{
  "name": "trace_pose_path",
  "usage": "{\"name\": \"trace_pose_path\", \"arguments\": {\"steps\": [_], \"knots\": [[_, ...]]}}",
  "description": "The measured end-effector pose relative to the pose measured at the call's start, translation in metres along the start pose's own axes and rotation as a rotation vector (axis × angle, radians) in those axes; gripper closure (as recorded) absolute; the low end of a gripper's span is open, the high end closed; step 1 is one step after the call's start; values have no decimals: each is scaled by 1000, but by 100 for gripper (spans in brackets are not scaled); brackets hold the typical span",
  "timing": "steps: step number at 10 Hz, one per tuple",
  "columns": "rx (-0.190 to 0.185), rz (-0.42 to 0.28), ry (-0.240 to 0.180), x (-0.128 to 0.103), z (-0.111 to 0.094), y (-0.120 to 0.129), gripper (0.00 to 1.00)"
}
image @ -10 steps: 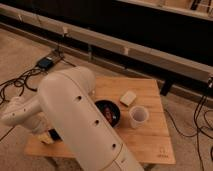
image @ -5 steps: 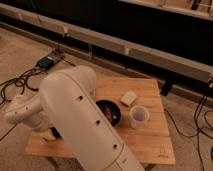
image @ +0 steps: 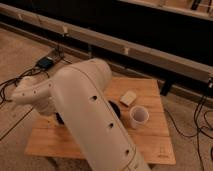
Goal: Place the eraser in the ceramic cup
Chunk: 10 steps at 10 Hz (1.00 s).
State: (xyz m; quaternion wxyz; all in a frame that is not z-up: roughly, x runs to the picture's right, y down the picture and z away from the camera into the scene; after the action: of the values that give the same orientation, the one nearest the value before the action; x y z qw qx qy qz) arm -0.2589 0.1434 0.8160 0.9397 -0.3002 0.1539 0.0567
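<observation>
Gripper (image: 60,119): only a dark stub shows under the arm's (image: 85,105) outer link, well left of the cup (image: 139,116), low over the table (image: 150,145). Whether it is released, clenched or grasping anything cannot be told.

Change from half a second ago: the gripper has risen and moved sideways. Cup and block (image: 128,98) keep their places.

Hidden: the arm crosses the table's middle and covers most of the bowl (image: 115,107), whose dark rim shows just left of the cup. The eraser cannot be seen on any visible part of the table or at the cup's mouth.

Materials: arm smooth, white and rounded, with small dark holes. Cup whitish, cylindrical, upright, mouth open. Block pale beige and flat, just behind the cup and apart from it. Table of light wooden boards. Black cables (image: 15,85) lie on the floor far left of the cup.
</observation>
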Motion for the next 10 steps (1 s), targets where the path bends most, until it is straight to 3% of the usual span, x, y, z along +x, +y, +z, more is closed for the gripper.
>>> {"name": "trace_pose_path", "arguments": {"steps": [4,8,10], "knots": [[20,323,-90,44,-39,-83,84],[2,690,-152,106,-49,-140,84],[-9,835,-182,137,-53,-160,84]]}}
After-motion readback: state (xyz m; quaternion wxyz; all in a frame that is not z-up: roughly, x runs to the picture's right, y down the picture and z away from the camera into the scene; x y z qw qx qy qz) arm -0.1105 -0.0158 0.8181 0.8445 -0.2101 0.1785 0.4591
